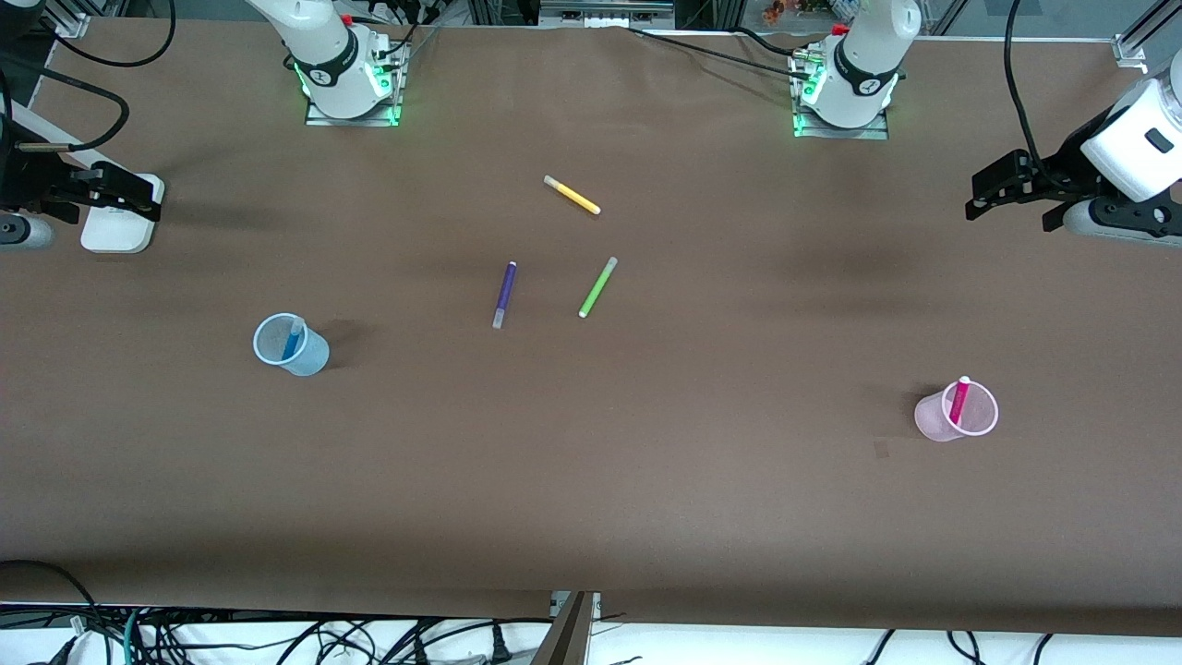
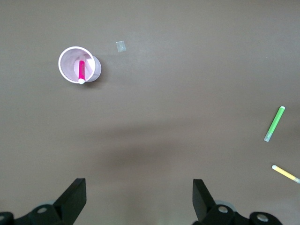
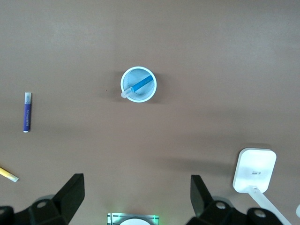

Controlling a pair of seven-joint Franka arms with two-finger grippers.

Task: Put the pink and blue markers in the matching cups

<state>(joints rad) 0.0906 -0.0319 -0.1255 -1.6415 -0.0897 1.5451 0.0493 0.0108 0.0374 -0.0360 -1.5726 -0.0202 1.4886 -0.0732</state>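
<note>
Blue marker in blue cup, pink marker in pink cup (both leaning), three pens between.

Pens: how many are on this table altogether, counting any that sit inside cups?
5. The blue marker stands in the blue cup, the pink marker in the pink cup. The yellow pen, purple pen and green pen lie mid-table.
</note>
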